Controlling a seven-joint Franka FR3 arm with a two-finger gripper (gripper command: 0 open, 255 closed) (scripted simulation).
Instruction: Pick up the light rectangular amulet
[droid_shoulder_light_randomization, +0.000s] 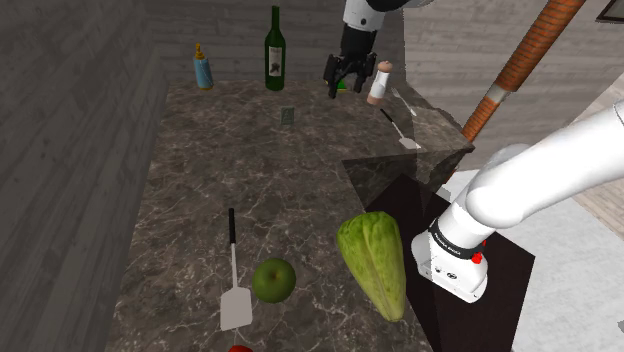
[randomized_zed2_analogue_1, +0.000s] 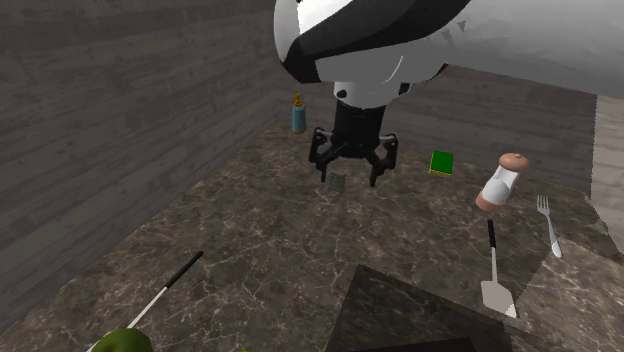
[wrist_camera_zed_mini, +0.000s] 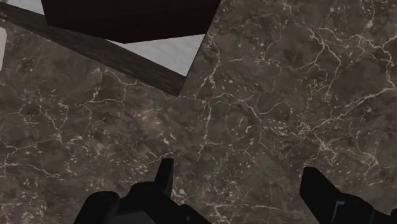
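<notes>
The light rectangular amulet is a small pale grey-green tile lying on the dark marble counter. In the second exterior view the amulet shows just below and between the spread fingers. My black gripper hangs open above the counter, off to the amulet's right and farther back in the shoulder view. The gripper holds nothing. In the wrist view the gripper stands wide apart over bare marble.
A green bottle and a small blue bottle stand at the back. A pepper grinder, a green block, a fork and a spatula lie near the gripper. Another spatula, an apple and lettuce sit near the stand.
</notes>
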